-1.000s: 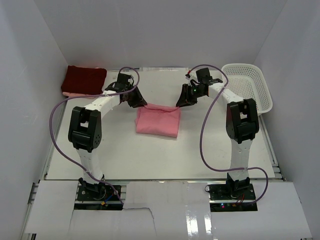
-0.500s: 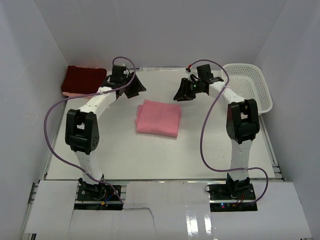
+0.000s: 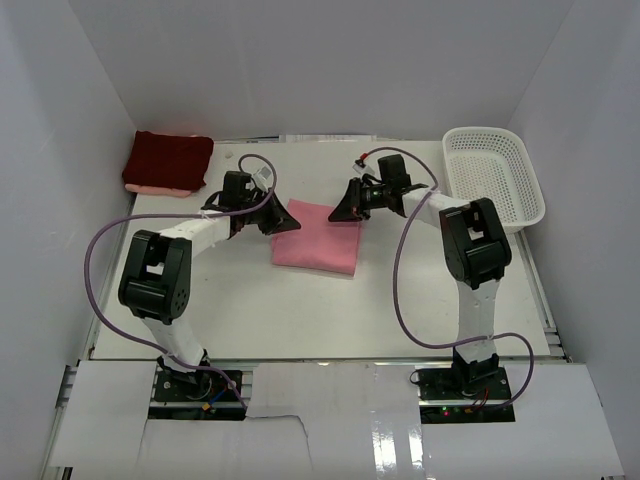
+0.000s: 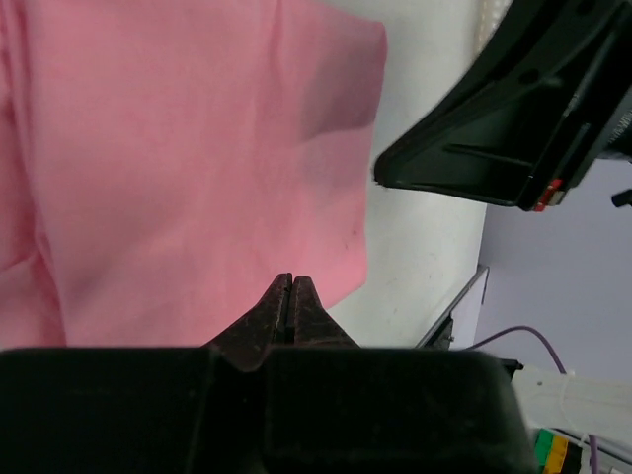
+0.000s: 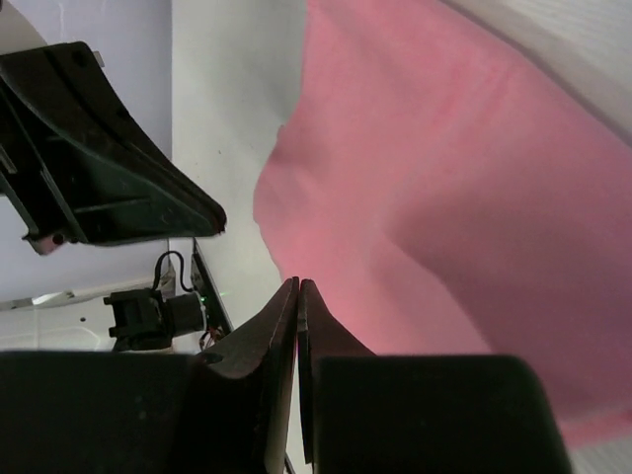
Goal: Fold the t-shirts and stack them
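Both jaws shut, grip unclear | pink t-shirt [image 3: 317, 238] folded near-square, slightly wider left-right, skewed

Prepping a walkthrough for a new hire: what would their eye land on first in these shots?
First, the folded salmon pink t-shirt at the table's centre, with the left gripper and the right gripper, both shut, at its far corners. Next, the folded dark maroon t-shirt in the far left corner and the white mesh basket at the far right.
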